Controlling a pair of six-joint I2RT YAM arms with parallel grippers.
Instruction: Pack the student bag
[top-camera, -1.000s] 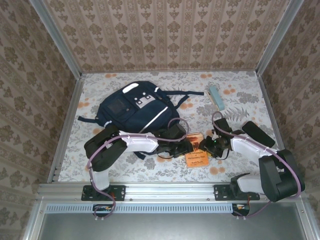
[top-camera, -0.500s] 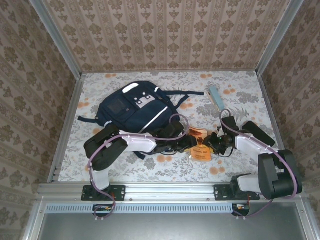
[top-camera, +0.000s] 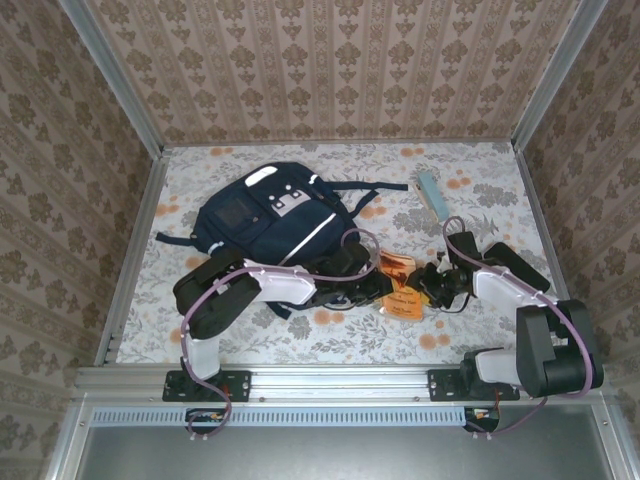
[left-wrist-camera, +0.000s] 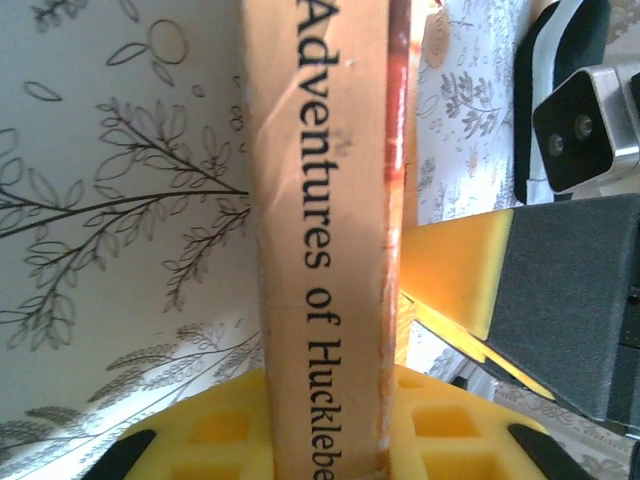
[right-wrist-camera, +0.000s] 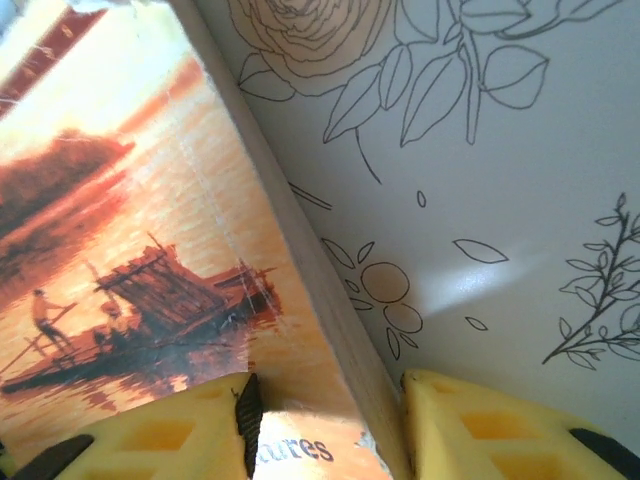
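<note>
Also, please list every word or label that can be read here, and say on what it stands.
"Adventures of Hucklebe": on the spine of the orange paperback, cut off at the frame's lower edge.
"ures": on its front cover, the start hidden.
Print on the cover in the top view: too small to read.
On the student bag: no readable text.

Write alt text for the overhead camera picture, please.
Two robot arms meet over a floral table, the left gripper and right gripper both holding an orange book. A navy backpack lies beyond, a pale blue item farther right.
</note>
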